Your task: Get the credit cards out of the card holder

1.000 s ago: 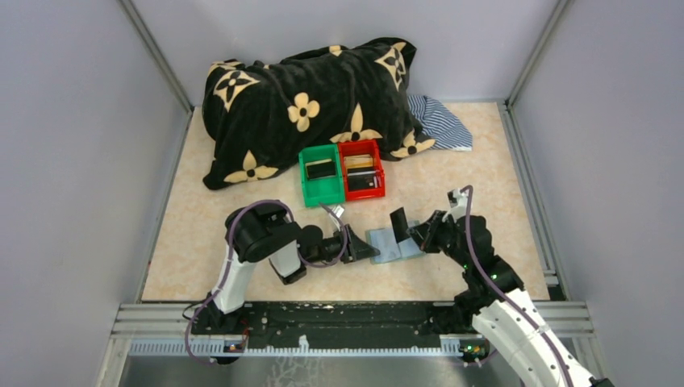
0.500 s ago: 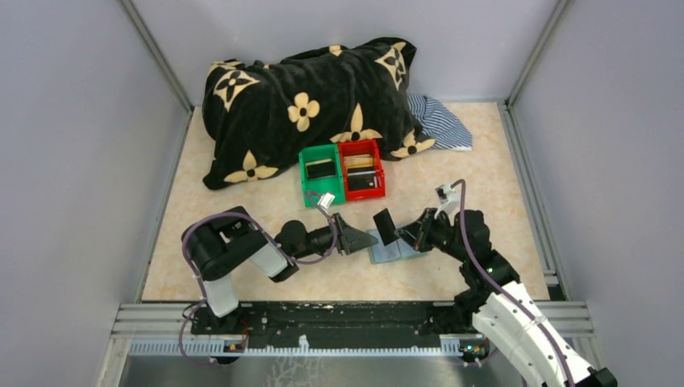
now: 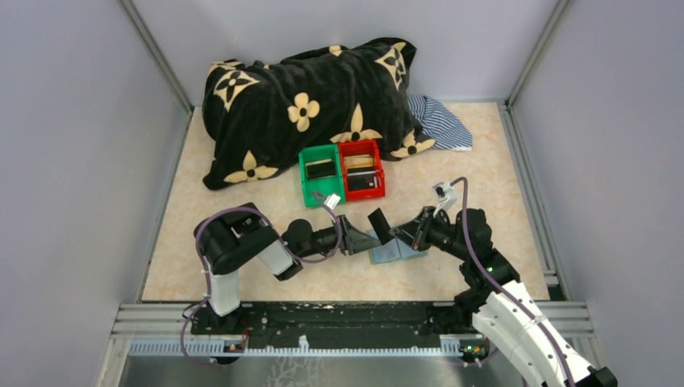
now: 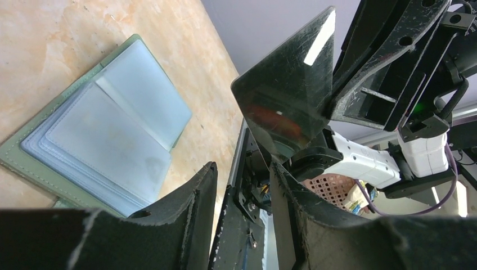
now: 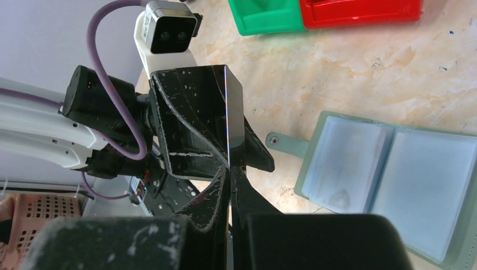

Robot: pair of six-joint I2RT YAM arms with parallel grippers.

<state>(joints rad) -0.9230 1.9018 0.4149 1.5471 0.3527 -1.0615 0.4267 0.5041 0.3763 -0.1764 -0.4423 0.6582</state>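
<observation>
The card holder [image 3: 397, 248] lies open on the table, blue-grey inside up, also in the left wrist view [image 4: 107, 135] and the right wrist view [image 5: 388, 180]. My right gripper [image 3: 401, 234] [image 5: 230, 174] is shut on one of the credit cards, a black card [image 3: 379, 226] [image 5: 194, 129], held upright above the holder's left edge. My left gripper [image 3: 352, 236] [image 4: 242, 177] is open and points at that black card [image 4: 287, 95], which stands just beyond its fingertips. Other cards lie in the two bins.
A green bin [image 3: 321, 197] and a red bin [image 3: 380, 173] stand side by side behind the grippers. A black flowered blanket [image 3: 306, 105] and a striped cloth [image 3: 440, 121] lie at the back. Metal rails edge the table.
My right gripper has carried the black card leftward over the holder. My left gripper has risen, and its jaws opened a little wider.
</observation>
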